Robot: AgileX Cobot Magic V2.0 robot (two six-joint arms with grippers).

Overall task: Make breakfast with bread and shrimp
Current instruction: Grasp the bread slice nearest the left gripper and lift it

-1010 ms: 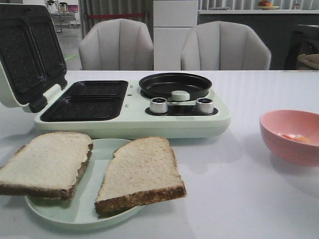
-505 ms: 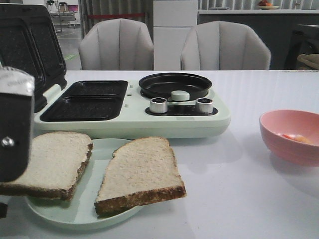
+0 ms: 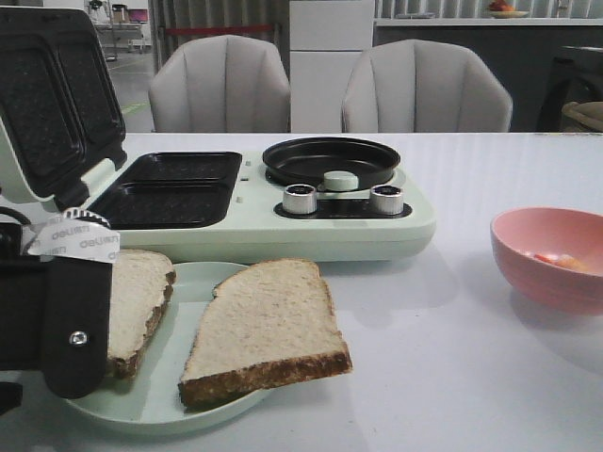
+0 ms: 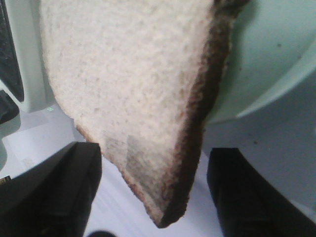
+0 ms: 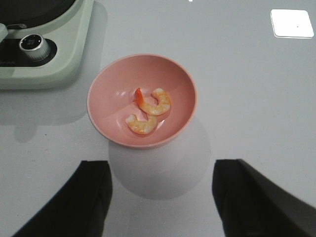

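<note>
Two bread slices lie on a pale green plate (image 3: 141,400): the left slice (image 3: 141,292) and the right slice (image 3: 268,325). My left gripper (image 3: 64,320) hangs at the left slice's near-left end and hides part of it. In the left wrist view that gripper (image 4: 154,168) is open, and the corner of this bread slice (image 4: 133,84) pokes between the fingers without touching them. Two curled orange shrimp (image 5: 158,101) lie in a pink bowl (image 5: 111,81), also seen at the right of the front view (image 3: 537,282). My right gripper (image 5: 160,173) hovers open above the table beside the bowl.
A pale green breakfast maker (image 3: 245,231) stands behind the plate, its lid (image 3: 47,104) raised at the left. It has two black grill wells (image 3: 170,188), a round black pan (image 3: 330,160) and two metal knobs (image 3: 300,199). Two grey chairs stand beyond the table.
My left gripper came into the front view from the left, moved right and dropped lower, and now covers the left slice's near end. The bread, bowl and shrimp have not moved.
</note>
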